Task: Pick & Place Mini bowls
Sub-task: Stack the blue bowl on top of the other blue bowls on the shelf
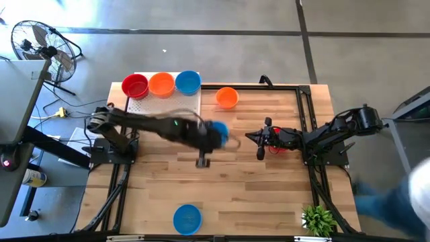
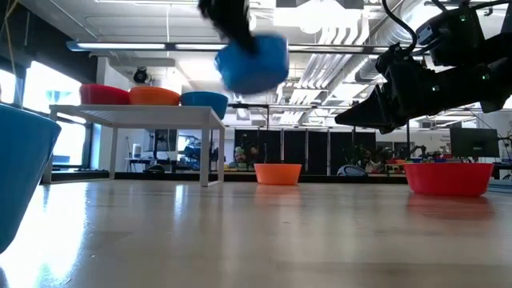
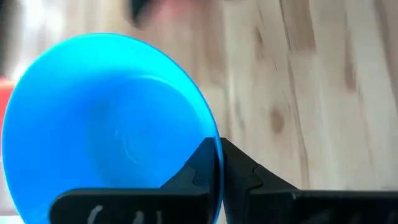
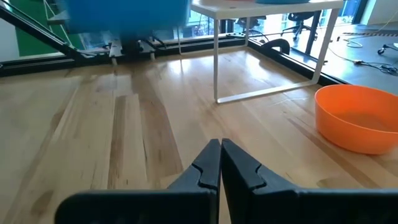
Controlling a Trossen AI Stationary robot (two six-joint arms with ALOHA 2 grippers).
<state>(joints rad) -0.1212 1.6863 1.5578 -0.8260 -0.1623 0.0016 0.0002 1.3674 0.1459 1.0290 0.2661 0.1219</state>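
My left gripper (image 1: 213,136) is shut on a blue mini bowl (image 1: 220,129) held in the air above the table's middle. The low view shows this bowl (image 2: 254,60) high over the tabletop. A red bowl (image 1: 135,86), an orange bowl (image 1: 161,84) and a blue bowl (image 1: 188,82) stand on the white board (image 1: 168,102) at the far left. Another orange bowl (image 1: 227,97) rests on the table beside the board. Another blue bowl (image 1: 187,219) stands at the near edge. My right gripper (image 4: 221,152) waits shut at the right, touching nothing. My left gripper pinches the blue bowl's rim (image 3: 217,146), with one finger (image 3: 193,171) inside the bowl and the other (image 3: 249,171) outside. The fingers slant down from the table's left side. The bowl is lifted clear and tipped, its hollow facing back toward the wrist.
A red bowl (image 2: 448,178) stands on the table below my right arm. A small green plant (image 1: 318,219) sits at the near right corner. Black rails (image 1: 306,107) run along the table's sides. Bare wood lies between the arms and the near edge.
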